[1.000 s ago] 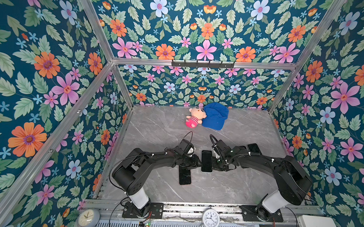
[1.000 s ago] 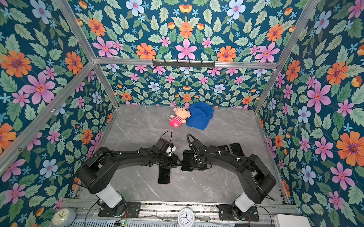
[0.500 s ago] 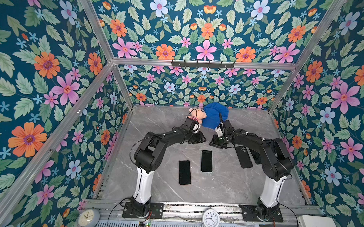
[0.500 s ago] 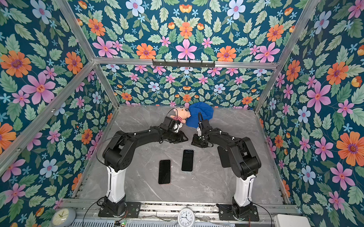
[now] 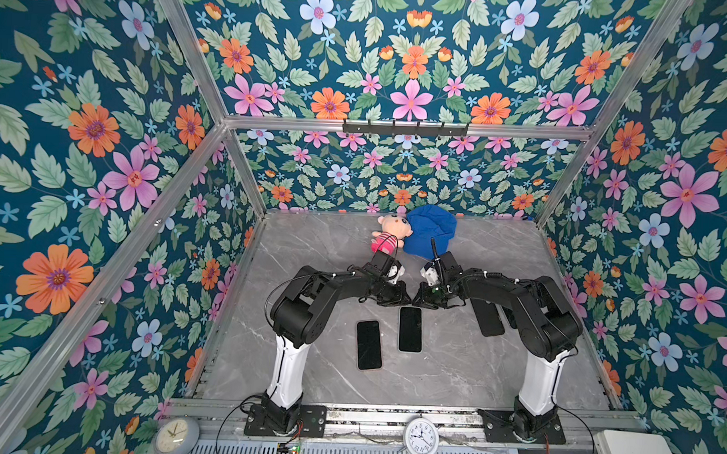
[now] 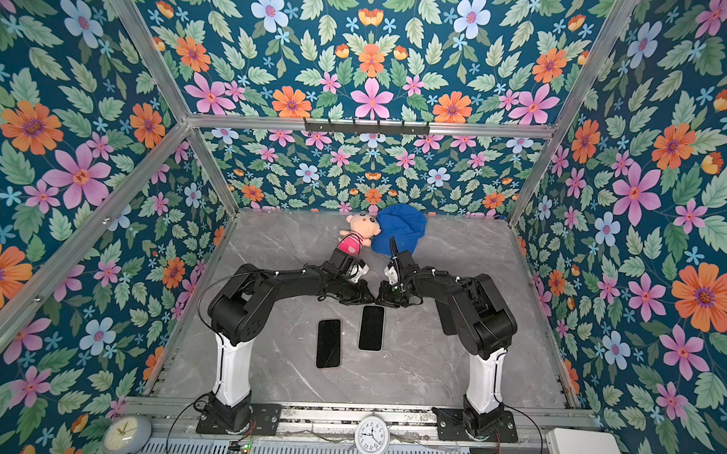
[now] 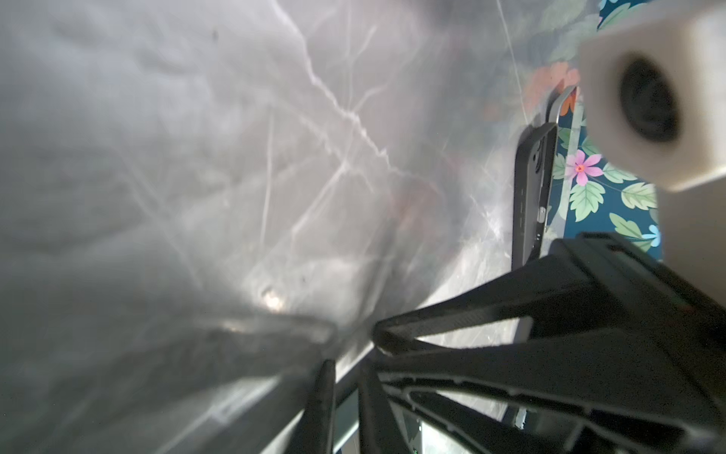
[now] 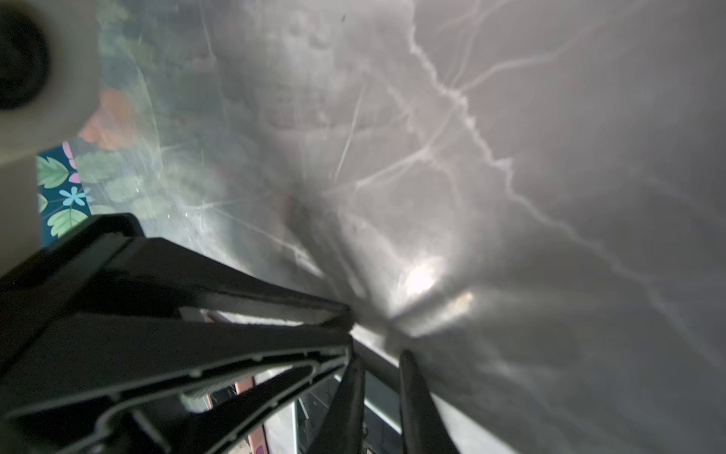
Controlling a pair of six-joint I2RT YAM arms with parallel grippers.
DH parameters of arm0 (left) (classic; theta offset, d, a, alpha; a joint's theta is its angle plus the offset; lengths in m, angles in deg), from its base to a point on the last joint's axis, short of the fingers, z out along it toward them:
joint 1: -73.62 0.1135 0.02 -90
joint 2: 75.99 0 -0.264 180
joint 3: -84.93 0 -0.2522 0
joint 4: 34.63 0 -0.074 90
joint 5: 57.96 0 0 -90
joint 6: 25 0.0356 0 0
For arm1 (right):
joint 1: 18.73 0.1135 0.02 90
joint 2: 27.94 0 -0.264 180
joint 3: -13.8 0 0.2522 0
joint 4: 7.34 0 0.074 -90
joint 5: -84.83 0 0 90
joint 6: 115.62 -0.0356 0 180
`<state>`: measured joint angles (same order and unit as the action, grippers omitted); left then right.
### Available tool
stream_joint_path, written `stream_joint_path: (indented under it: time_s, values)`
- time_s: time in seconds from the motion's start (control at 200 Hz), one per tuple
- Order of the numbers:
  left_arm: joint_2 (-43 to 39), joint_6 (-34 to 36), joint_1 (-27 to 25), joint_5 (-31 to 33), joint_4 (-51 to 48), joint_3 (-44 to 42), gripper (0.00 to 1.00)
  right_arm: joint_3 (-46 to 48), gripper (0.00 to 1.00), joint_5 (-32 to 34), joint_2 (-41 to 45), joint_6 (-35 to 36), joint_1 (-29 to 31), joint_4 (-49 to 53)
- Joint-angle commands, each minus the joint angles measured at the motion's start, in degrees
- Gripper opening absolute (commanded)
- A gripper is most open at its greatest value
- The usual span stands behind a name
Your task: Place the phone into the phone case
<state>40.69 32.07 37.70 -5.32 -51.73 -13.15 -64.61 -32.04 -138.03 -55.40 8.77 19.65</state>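
Though beside phone (image 5: 410, 329) top edge, left gripper (image 7: 376, 340), right gripper (image 8: 349, 329) closed, empty.

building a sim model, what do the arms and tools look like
The left arm and right arm match: white lower column, black links and joints, black base plate, loose black cables, white camera block at the wrist. Left tool and right tool: two slim black tapered fingers.

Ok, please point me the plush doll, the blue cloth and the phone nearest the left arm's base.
plush doll (image 5: 391, 228): in a top view, its face.
blue cloth (image 5: 430, 230): in a top view, fabric's middle.
phone (image 5: 368, 344): in a top view, its screen's centre.
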Motion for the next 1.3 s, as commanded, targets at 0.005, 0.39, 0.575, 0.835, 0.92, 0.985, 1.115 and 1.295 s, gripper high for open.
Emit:
stream_joint_path:
  time_s: [0.005,0.39,0.575,0.835,0.92,0.985,1.115,1.295]
  values:
    - [-1.67,-1.74,-1.24,0.00,0.75,-3.69,0.14,2.51,0.19,0.83,1.32,-1.27,1.20,0.82]
    - [-9.77,-5.76,-3.40,3.24,5.03,-15.45,0.15,7.49,0.21,2.95,6.62,-4.50,5.07,1.21]
    - [-10.34,-2.94,-3.75,4.18,-0.66,-7.87,0.33,4.29,0.51,15.93,17.74,0.02,-1.62,16.17]
    - [-5.13,-1.15,-8.04,0.76,-3.95,6.74,0.52,6.58,0.72,26.04,22.68,2.95,-27.73,16.41]
    - [-1.86,-1.18,-10.39,-0.92,-3.95,10.51,0.55,4.49,0.75,27.13,20.51,4.61,-34.00,16.41]
    - [0.10,-1.44,-11.63,-1.92,-3.28,12.12,0.57,3.78,0.82,27.75,18.86,5.96,-37.55,14.66]
    - [3.70,-2.44,-12.68,-4.67,-0.76,13.68,0.60,0.65,0.86,21.82,11.23,7.45,-43.59,14.70]
    - [5.71,-3.17,-12.77,-5.90,1.11,14.67,0.62,-2.47,0.87,17.44,4.97,10.38,-43.94,18.77]
